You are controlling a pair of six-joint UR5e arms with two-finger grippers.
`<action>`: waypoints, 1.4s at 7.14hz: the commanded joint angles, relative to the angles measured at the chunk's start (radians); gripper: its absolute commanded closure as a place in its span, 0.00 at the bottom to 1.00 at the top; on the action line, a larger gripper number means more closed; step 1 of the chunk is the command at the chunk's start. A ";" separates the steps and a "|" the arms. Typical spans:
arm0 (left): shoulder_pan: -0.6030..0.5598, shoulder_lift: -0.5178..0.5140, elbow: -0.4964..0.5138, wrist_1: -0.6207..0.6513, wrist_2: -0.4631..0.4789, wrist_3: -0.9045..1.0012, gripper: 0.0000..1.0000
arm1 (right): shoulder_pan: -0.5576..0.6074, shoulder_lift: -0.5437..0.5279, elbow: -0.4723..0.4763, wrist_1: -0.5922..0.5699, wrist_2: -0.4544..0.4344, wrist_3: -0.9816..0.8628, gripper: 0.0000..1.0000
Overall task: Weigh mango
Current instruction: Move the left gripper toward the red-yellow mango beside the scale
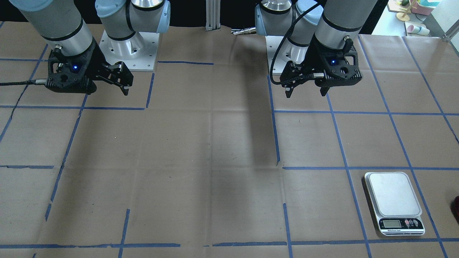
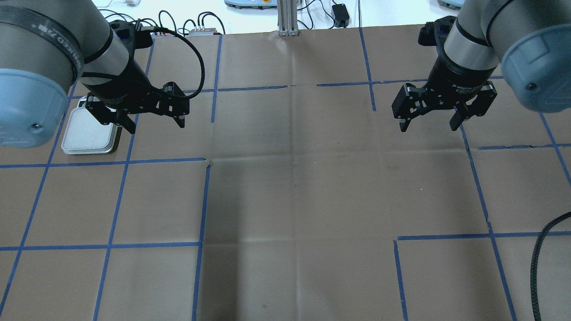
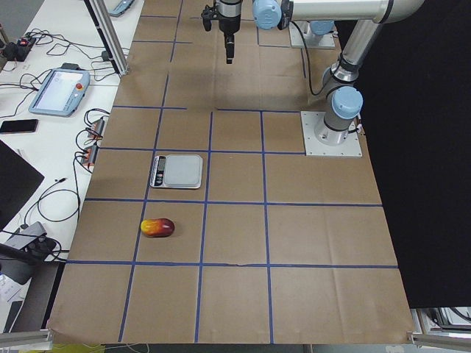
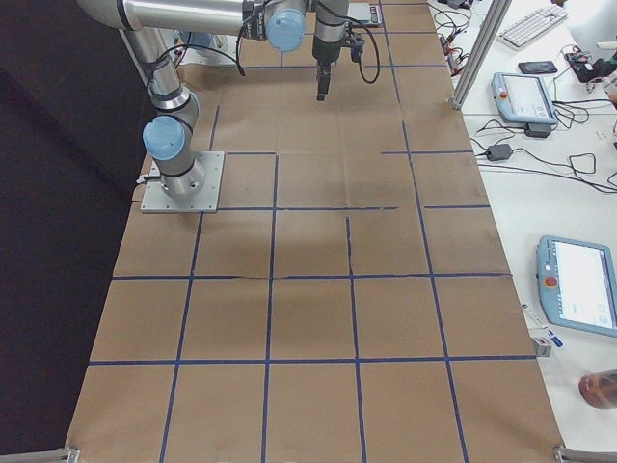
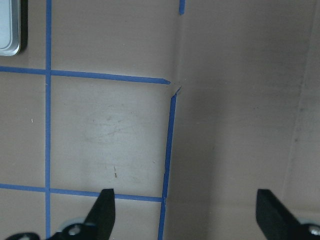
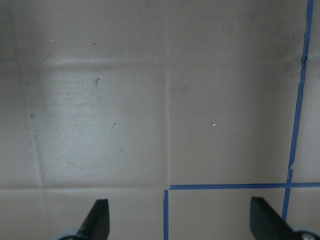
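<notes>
A bench [image 2: 290, 200] covered in brown paper and marked with blue tape squares is shown. Above it, the left gripper [image 2: 156, 125] and the right gripper [image 2: 428, 127] are held with jaws spread wide and nothing grasped, seemingly parked ahead of any reach. Just beyond the left gripper, on the bench's left side, the scale [image 3: 182, 170] is laid flat, its plate bare, presumably kept free for the fruit. Farther left, apart from the scale, the mango [image 3: 157, 228] is seen lying on its side on the paper, not yet weighed.
</notes>
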 commanded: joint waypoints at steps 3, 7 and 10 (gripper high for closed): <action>0.003 -0.019 0.026 -0.002 0.002 -0.001 0.00 | 0.000 0.000 0.000 0.000 0.000 0.000 0.00; 0.128 -0.028 0.038 0.014 0.008 0.037 0.00 | 0.000 0.000 0.000 0.000 0.000 0.000 0.00; 0.471 -0.140 0.073 0.095 -0.004 0.346 0.00 | 0.000 0.000 0.000 0.000 0.000 0.000 0.00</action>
